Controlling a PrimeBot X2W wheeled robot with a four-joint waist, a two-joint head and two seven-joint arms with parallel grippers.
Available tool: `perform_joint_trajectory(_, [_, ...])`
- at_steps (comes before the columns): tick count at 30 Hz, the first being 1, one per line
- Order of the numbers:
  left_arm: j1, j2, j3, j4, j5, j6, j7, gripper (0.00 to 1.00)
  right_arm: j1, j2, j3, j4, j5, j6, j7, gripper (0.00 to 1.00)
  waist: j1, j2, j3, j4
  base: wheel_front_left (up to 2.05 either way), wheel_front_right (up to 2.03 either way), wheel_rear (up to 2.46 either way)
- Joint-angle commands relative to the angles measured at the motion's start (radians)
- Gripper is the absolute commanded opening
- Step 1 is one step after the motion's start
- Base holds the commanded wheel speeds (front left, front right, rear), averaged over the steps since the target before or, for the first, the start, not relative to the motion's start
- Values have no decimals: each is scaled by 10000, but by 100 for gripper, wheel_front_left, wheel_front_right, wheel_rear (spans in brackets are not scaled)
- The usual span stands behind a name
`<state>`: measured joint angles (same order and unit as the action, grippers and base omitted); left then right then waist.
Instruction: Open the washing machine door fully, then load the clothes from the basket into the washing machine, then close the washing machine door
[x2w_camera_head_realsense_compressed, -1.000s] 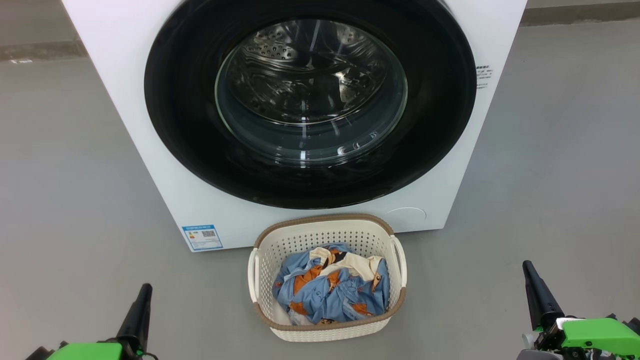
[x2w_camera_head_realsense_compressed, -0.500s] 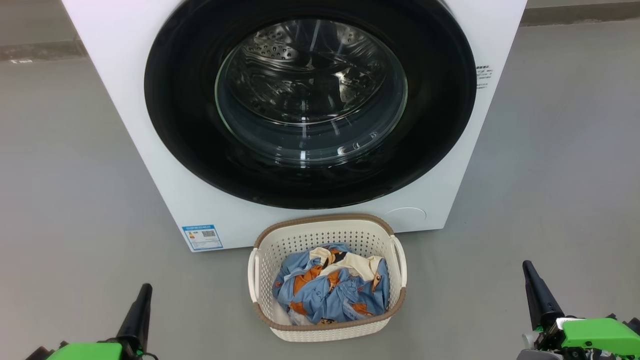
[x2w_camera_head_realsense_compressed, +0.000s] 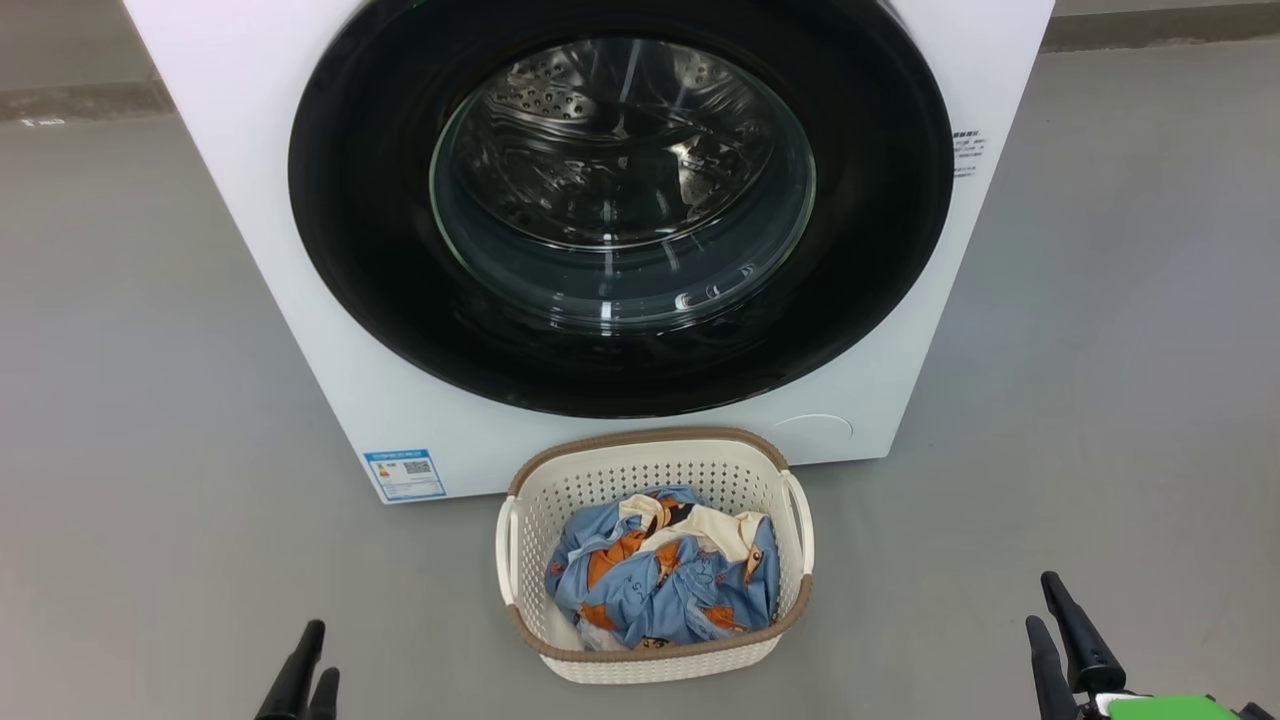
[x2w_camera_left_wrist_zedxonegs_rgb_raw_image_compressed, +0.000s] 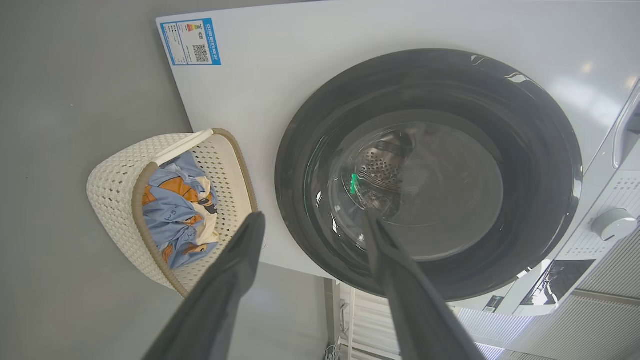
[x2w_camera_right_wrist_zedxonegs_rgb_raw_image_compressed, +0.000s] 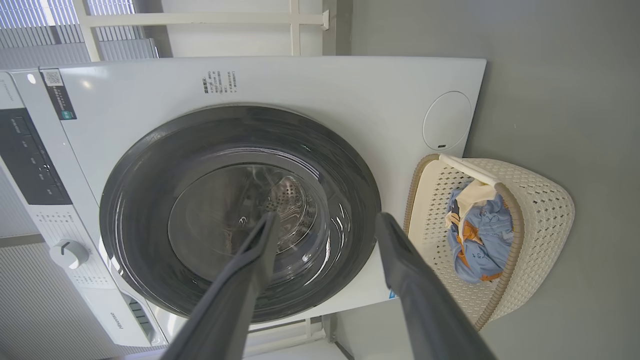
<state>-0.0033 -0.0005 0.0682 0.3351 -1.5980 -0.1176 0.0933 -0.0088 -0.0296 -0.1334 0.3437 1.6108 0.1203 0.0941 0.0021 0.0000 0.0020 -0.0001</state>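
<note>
Both sets of jaws newly apart

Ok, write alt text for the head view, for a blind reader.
The washing machine door is shut, with the steel drum visible through its glass. Before the white washing machine, a cream basket on the grey floor holds blue printed clothes. The left pincer and right pincer sit open at the bottom corners.

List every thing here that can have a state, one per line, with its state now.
washing machine door, shut.
washing machine, closed, no laundry seen inside.
basket, upright on the floor before the machine, holding the clothes.
clothes, crumpled inside the basket.
left end effector, open, empty.
right end effector, open, empty.
</note>
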Motion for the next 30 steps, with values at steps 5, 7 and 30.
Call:
perform_joint_trajectory(5, [-252, 130, 6, -267, 163, -19, -214, 100, -265, -61, 126, -385, -321, 10, -194, 100, -19, 0, 22, -1, 0, 0, 0])
perform_joint_trajectory(7, [-257, 136, 17, -275, 260, -21, -273, 100, -276, -64, 144, -438, -475, 12, -253, 100, -20, 0, 27, -1, 0, 0, 0])
perform_joint_trajectory(30, [-322, 213, 261, -580, 3105, -35, -951, 100, -477, -320, 716, -1187, -3495, 31, -937, 100, -21, 0, 45, -12, 0, 0, 0])
